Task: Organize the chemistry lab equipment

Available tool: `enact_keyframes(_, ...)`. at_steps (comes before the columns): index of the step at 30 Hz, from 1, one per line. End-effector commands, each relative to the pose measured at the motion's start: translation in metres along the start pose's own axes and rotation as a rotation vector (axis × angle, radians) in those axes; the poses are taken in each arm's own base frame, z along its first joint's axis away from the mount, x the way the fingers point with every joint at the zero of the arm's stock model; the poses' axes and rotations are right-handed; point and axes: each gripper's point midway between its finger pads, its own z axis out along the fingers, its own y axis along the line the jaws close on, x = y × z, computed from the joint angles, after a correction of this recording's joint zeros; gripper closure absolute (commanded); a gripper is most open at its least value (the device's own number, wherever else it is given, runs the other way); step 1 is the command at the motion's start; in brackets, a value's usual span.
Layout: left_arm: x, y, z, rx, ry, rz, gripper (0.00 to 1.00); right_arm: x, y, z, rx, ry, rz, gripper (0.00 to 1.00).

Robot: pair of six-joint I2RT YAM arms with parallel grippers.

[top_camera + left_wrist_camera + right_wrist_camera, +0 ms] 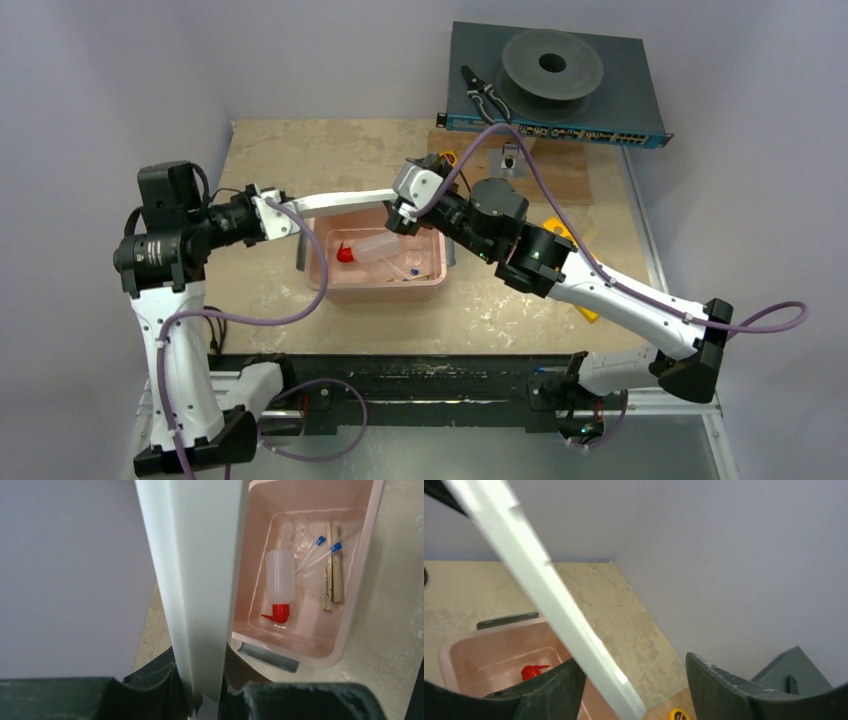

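Observation:
A pink bin (375,285) sits mid-table with the squeeze bottle (280,577) lying in it, red nozzle (531,671) toward its left end. Beside the bottle lie clear tubes with blue tips (320,550) and wooden sticks (336,570). A long flat white lid (335,203) hangs edge-on above the bin's far-left side. My left gripper (205,700) is shut on one end of the lid (200,580). My right gripper (631,665) is open around the other end, and the lid (539,580) lies close to its left finger. A yellow rack (557,230) is mostly hidden under my right arm.
A grey bar (267,656) lies against the bin's end. A small yellow tape measure (678,714) sits beyond the bin on a brown board (560,170). At the back right, a dark network switch (620,110) carries a black spool (550,65) and black-handled pliers (485,95).

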Motion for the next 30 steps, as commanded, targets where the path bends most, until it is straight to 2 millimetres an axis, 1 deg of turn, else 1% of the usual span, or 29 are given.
enact_keyframes(1, 0.003, 0.036, -0.004, -0.192, 0.028, 0.099, 1.00, -0.030, -0.049, -0.006, 0.194, 0.007, 0.218, 0.27)
enact_keyframes(2, 0.007, 0.042, -0.004, -0.212, 0.045, 0.085, 1.00, -0.029, -0.050, -0.006, 0.198, 0.027, 0.252, 0.25)
enact_keyframes(3, 0.013, 0.052, -0.005, -0.251, 0.068, 0.082, 1.00, -0.032, -0.053, -0.006, 0.206, 0.027, 0.293, 0.24)
enact_keyframes(5, 0.030, 0.074, -0.005, -0.348, 0.119, 0.090, 1.00, -0.036, -0.056, -0.010, 0.227, 0.024, 0.380, 0.21)
enact_keyframes(7, 0.046, 0.095, -0.007, -0.451, 0.177, 0.136, 1.00, -0.033, -0.060, -0.012, 0.265, 0.046, 0.494, 0.18)
enact_keyframes(9, 0.060, 0.109, -0.009, -0.543, 0.254, 0.226, 1.00, -0.025, -0.065, -0.012, 0.294, 0.083, 0.665, 0.17)
enact_keyframes(11, 0.063, 0.119, -0.007, -0.617, 0.280, 0.355, 1.00, -0.023, -0.067, -0.007, 0.266, 0.093, 0.853, 0.18)
enact_keyframes(12, 0.064, 0.120, -0.005, -0.636, 0.288, 0.397, 1.00, -0.022, -0.067, -0.004, 0.250, 0.088, 0.941, 0.18)
enact_keyframes(14, 0.057, 0.125, -0.004, -0.693, 0.285, 0.456, 1.00, -0.022, -0.063, 0.003, 0.212, 0.062, 1.057, 0.19)
enact_keyframes(15, 0.050, 0.127, -0.005, -0.720, 0.271, 0.478, 1.00, -0.024, -0.061, 0.007, 0.198, 0.044, 1.112, 0.20)
enact_keyframes(16, 0.042, 0.132, -0.009, -0.766, 0.255, 0.503, 1.00, -0.026, -0.060, 0.011, 0.184, 0.029, 1.146, 0.20)
enact_keyframes(19, 0.030, 0.135, -0.017, -0.854, 0.219, 0.561, 1.00, -0.033, -0.054, 0.022, 0.133, -0.010, 1.225, 0.20)
enact_keyframes(21, 0.020, 0.138, -0.025, -0.919, 0.202, 0.621, 1.00, -0.033, -0.049, 0.032, 0.104, -0.014, 1.292, 0.21)
enact_keyframes(25, 0.008, 0.130, -0.029, -0.982, 0.155, 0.733, 1.00, -0.033, -0.051, 0.049, 0.091, -0.071, 1.399, 0.21)
enact_keyframes(26, 0.006, 0.127, -0.030, -0.984, 0.144, 0.747, 1.00, -0.032, -0.053, 0.054, 0.095, -0.081, 1.410, 0.20)
enact_keyframes(27, 0.005, 0.125, -0.030, -0.982, 0.138, 0.751, 1.00, -0.035, -0.058, 0.057, 0.096, -0.111, 1.417, 0.21)
enact_keyframes(29, 0.002, 0.122, -0.032, -0.985, 0.130, 0.757, 1.00, -0.032, -0.063, 0.063, 0.104, -0.131, 1.433, 0.21)
enact_keyframes(30, 0.000, 0.121, -0.033, -0.987, 0.126, 0.760, 1.00, -0.033, -0.062, 0.066, 0.089, -0.141, 1.442, 0.21)
